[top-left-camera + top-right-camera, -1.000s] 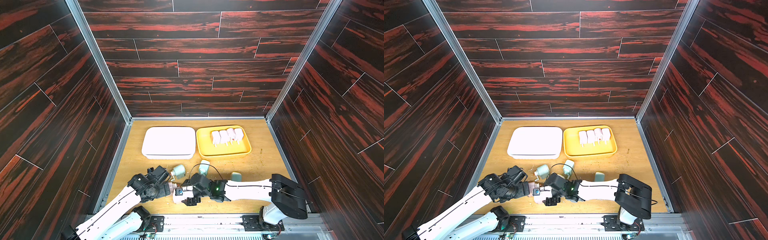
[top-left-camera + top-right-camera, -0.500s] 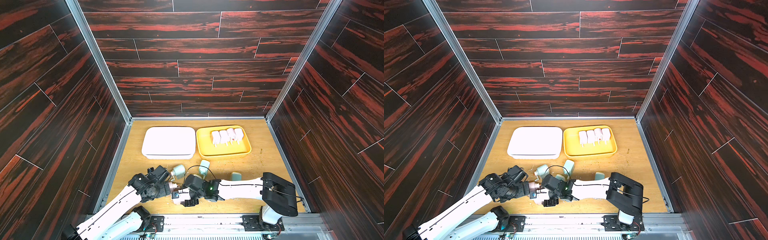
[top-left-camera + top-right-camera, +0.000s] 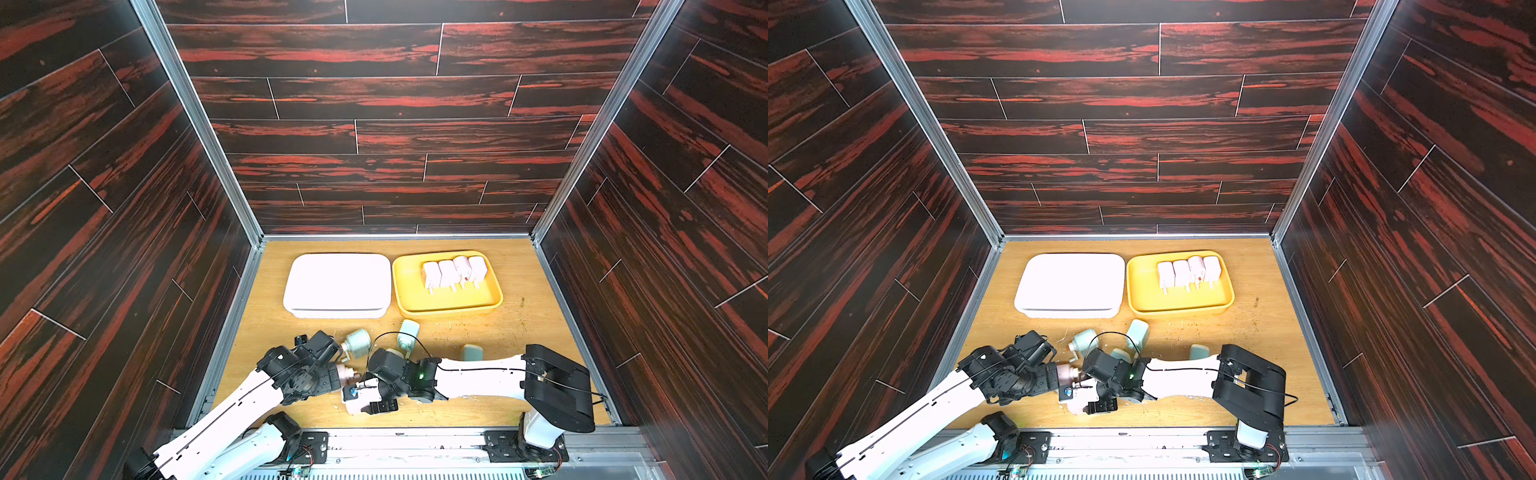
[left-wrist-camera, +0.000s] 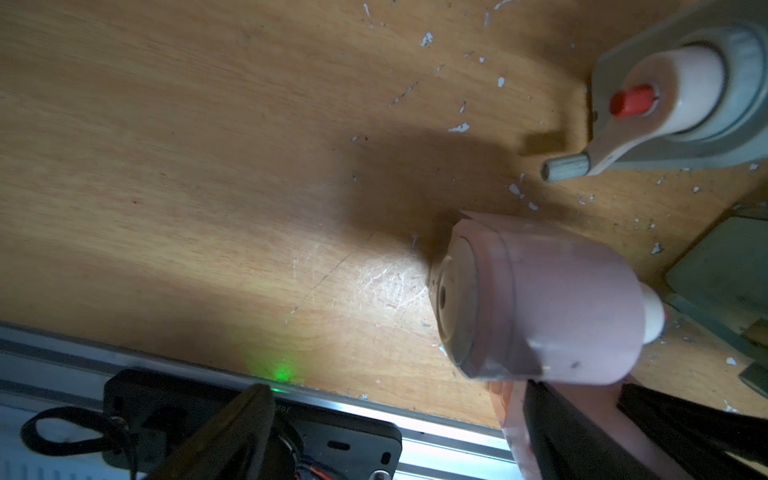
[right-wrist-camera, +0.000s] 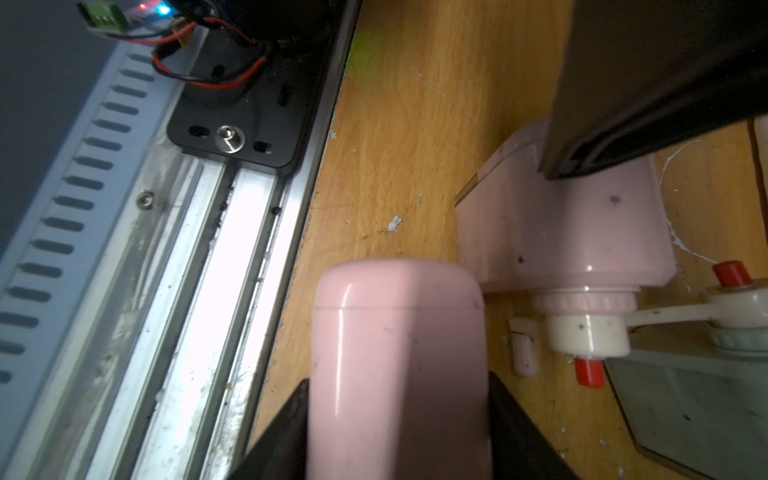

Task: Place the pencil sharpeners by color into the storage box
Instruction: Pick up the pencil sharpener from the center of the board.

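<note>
Top views: wooden worktop (image 3: 519, 332); white storage box (image 3: 338, 284), lidded, beside a yellow tray (image 3: 409, 291). Tray holds four pink pencil sharpeners (image 3: 453, 272) in a row.
Loose on worktop, top views: three mint green sharpeners clearly visible (image 3: 357, 341) (image 3: 408, 332) (image 3: 471, 353), a fourth (image 3: 1120, 354) partly hidden behind the right arm; two pink at the near edge.
Left wrist: left claw (image 4: 399, 436) fingers spread wide, one pink sharpener (image 4: 540, 303) lying beyond the right finger's tip; contact unclear.
Right wrist: right claw (image 5: 399, 424) fingers flank the second pink sharpener (image 5: 399, 357), pressed against both its sides, near the front rail. First pink one (image 5: 573, 232) lies just beside it.
</note>
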Tool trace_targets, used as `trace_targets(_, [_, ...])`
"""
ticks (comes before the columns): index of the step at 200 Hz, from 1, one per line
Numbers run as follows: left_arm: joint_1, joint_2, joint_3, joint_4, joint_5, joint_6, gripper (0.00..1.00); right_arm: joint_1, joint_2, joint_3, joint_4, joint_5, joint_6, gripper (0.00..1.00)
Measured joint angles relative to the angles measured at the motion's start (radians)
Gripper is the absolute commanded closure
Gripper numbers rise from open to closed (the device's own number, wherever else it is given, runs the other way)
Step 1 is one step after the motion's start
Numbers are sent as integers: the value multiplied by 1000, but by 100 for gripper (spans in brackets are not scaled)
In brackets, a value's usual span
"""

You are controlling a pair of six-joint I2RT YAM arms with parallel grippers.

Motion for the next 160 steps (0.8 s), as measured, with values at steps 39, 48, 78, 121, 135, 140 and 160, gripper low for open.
trace_targets(39, [0, 2, 100, -50, -39, 7, 0, -17, -68, 0, -103, -38, -38, 100])
trace_targets(48, [0, 5, 134, -63, -56, 12, 0, -29, -98, 0, -124, -50, -45, 100])
trace_targets(78, [0, 48, 252, -54, -118, 53, 0, -105, -218, 0, -153, -90, -66, 100])
trace_targets(121, [0, 151, 348, 113, -192, 153, 0, -214, -331, 0, -140, -101, -60, 100])
trace_targets(135, [0, 174, 348, 200, -197, 184, 0, -246, -346, 0, -135, -103, -50, 100])
trace_targets(140, [0, 182, 347, 235, -197, 195, 0, -257, -348, 0, -131, -105, -45, 100])
trace_targets(160, [0, 219, 341, 379, -195, 231, 0, -314, -348, 0, -116, -90, -8, 100])
